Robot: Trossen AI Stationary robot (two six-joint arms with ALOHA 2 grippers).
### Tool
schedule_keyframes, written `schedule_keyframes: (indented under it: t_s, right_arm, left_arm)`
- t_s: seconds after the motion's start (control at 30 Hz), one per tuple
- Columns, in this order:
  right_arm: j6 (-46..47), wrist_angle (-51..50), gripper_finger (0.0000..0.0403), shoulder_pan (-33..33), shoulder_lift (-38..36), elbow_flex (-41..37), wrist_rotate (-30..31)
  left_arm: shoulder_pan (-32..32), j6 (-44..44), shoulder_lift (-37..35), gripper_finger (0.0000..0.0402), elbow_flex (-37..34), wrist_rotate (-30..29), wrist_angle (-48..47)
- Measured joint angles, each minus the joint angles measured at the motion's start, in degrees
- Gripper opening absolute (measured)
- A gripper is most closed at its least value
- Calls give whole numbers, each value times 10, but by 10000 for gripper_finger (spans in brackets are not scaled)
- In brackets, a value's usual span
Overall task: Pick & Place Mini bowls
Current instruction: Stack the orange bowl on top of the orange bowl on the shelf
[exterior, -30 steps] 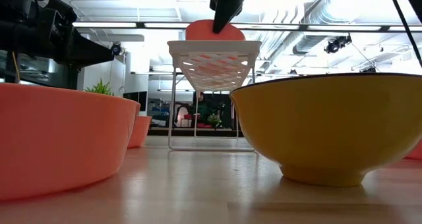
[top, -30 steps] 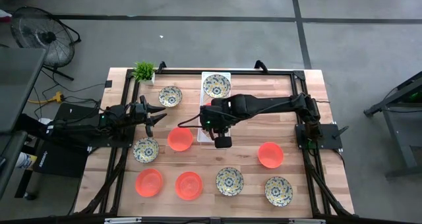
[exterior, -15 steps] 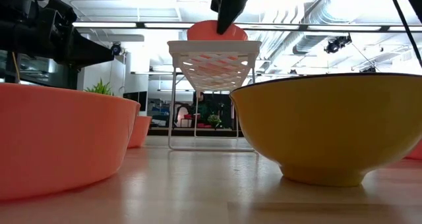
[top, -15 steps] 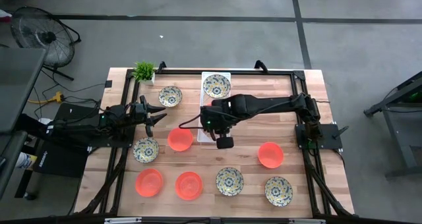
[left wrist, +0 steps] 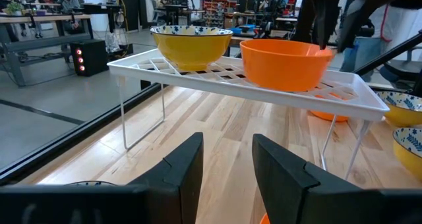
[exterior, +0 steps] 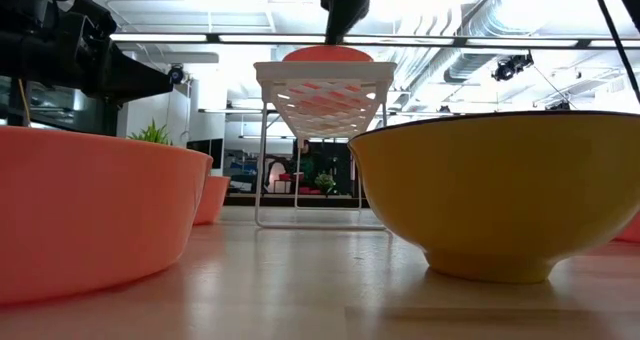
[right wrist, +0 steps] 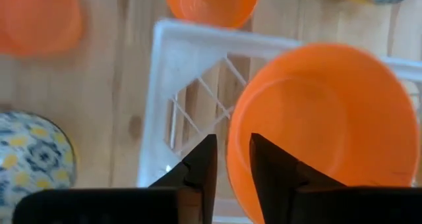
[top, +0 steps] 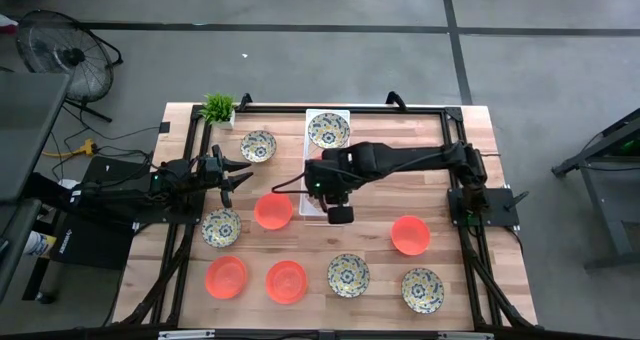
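An orange mini bowl (right wrist: 316, 118) sits level on the white wire rack (left wrist: 198, 76), next to a cream floral bowl (left wrist: 191, 46) at the rack's far end (top: 328, 130). My right gripper (right wrist: 233, 161) points down over the orange bowl's rim; its fingers are slightly apart. In the low view the gripper (exterior: 338, 20) is just above the bowl (exterior: 325, 53). My left gripper (left wrist: 227, 158) is open and empty, left of the rack (top: 232, 173). My right gripper comes from above with one finger (right wrist: 264, 165) over the inside of the orange bowl and the other (right wrist: 204, 165) outside its rim (right wrist: 231, 145). I cannot tell whether either finger touches the rim. The bowl rests level on the rack.
On the table lie orange bowls (top: 273, 211) (top: 226, 276) (top: 286, 281) (top: 410, 234) and floral bowls (top: 258, 145) (top: 221, 227) (top: 348, 274) (top: 422, 289). A small green plant (top: 218, 107) stands at the far left corner.
The orange bowl was tilted on the rack under my right gripper; it has come down and now lies level on the rack. My right gripper has risen a little above it.
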Motion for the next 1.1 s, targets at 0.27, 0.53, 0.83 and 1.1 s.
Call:
schedule_keyframes:
  t_s: [0.27, 0.53, 0.83, 1.1]
  right_arm:
    - [38, -12, 103, 0, -48, 1, 0]
    - [212, -182, 120, 2, -96, 0, -1]
    - [390, -170, 119, 44, -229, -168, 22]
    - [618, -32, 119, 115, -376, -421, -12]
  left_arm:
    - [0, 0, 0, 129, 0, 0, 0]
    - [0, 0, 0, 129, 0, 0, 0]
    - [0, 0, 0, 129, 0, 1, 0]
    - [0, 0, 0, 129, 0, 3, 0]
